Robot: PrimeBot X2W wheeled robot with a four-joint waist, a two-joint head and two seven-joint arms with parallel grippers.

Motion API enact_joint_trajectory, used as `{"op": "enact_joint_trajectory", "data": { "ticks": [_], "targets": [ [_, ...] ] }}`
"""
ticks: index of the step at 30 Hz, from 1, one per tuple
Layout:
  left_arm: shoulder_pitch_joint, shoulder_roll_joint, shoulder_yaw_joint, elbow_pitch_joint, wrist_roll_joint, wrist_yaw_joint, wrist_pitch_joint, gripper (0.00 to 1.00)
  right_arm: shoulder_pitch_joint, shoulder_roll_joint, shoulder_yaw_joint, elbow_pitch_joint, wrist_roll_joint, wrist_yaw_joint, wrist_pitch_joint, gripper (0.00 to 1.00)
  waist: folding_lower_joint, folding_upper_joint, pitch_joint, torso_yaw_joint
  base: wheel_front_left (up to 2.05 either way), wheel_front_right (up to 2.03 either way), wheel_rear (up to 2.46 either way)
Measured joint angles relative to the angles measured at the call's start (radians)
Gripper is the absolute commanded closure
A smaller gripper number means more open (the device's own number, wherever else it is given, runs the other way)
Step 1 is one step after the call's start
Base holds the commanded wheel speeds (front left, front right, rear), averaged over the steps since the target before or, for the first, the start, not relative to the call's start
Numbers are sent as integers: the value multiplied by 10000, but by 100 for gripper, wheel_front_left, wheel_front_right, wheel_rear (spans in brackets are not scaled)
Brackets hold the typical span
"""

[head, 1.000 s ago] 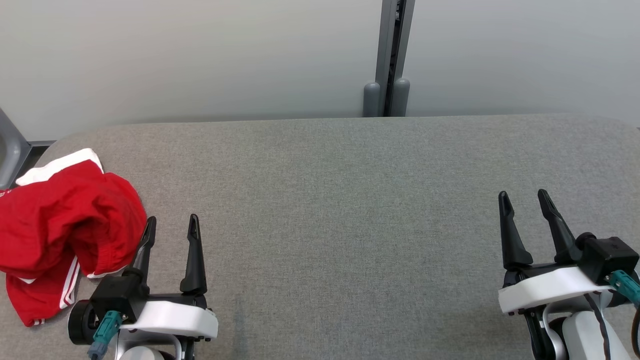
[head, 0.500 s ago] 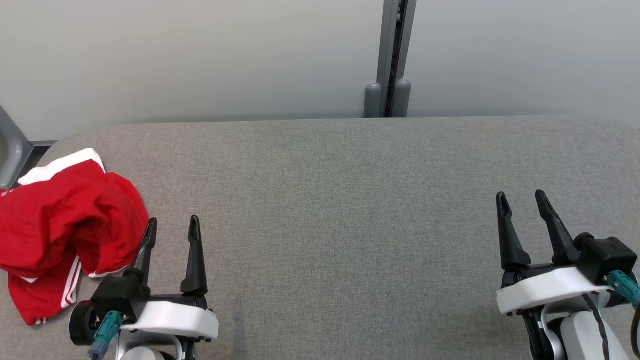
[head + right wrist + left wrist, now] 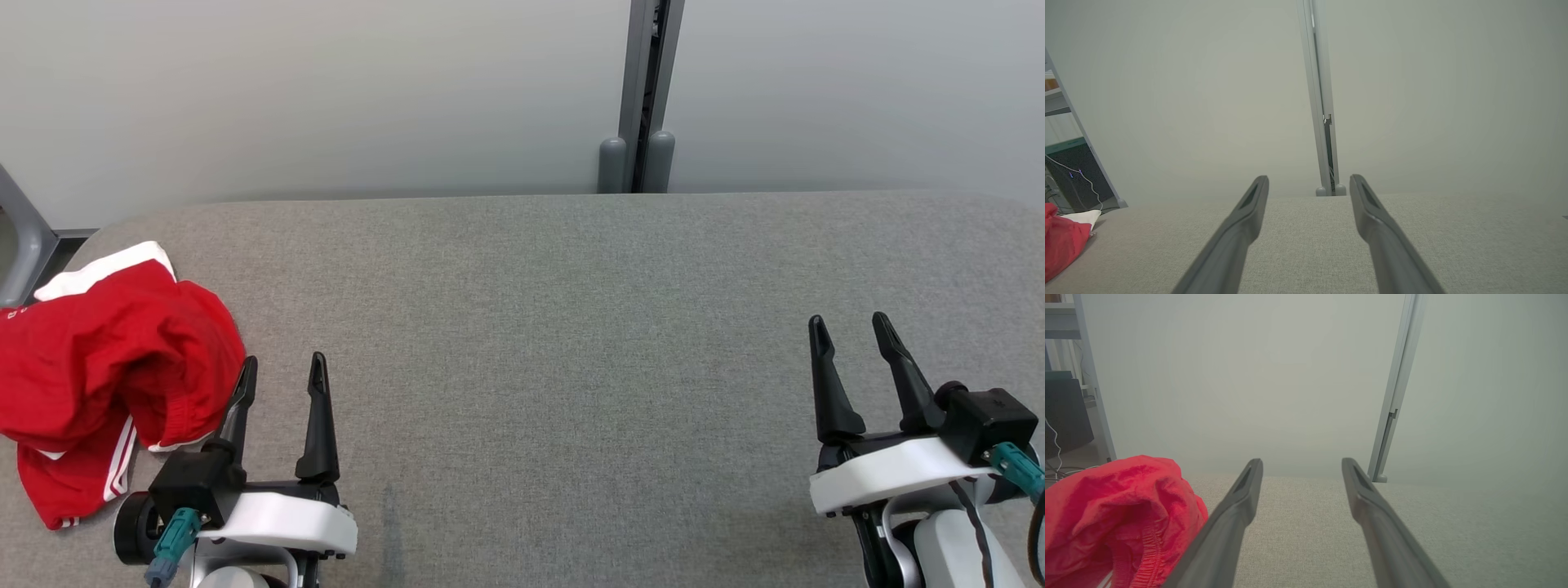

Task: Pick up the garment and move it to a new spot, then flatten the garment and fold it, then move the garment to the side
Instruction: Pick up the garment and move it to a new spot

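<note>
**Red garment bunched at the table's left end, both grippers open**

The red garment (image 3: 106, 359), trimmed with white stripes, lies crumpled at the far left end of the grey table (image 3: 571, 327). Our left gripper (image 3: 282, 363) sits just beside its right edge, fingers spread and holding nothing. Our right gripper (image 3: 847, 322), well apart toward the other end, likewise stands wide and empty. Behind the table we see a pale wall (image 3: 326, 90).

Grey felt table (image 3: 571, 269), pale partition wall (image 3: 326, 90) behind

Head looks down; wrists skim table (image 3: 539, 278)
</note>
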Motion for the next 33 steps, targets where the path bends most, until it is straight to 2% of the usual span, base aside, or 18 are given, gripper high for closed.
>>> {"op": "enact_joint_trajectory", "data": {
  "ticks": [16,25,33],
  "targets": [
    [-5,0,-21,48,-71,-6,0,0,3,0,90,59,79,0,0,0,0,0,-15,175,0,0,0],
    [-8,-2,31,40,-165,2,2,0,22,0,320,132,132,0,0,0,0,1,-22,678,0,0,0],
    [-8,2,255,199,-75,-128,0,0,51,4,596,236,328,0,0,0,0,0,-51,1465,0,0,0]
  ]
}}
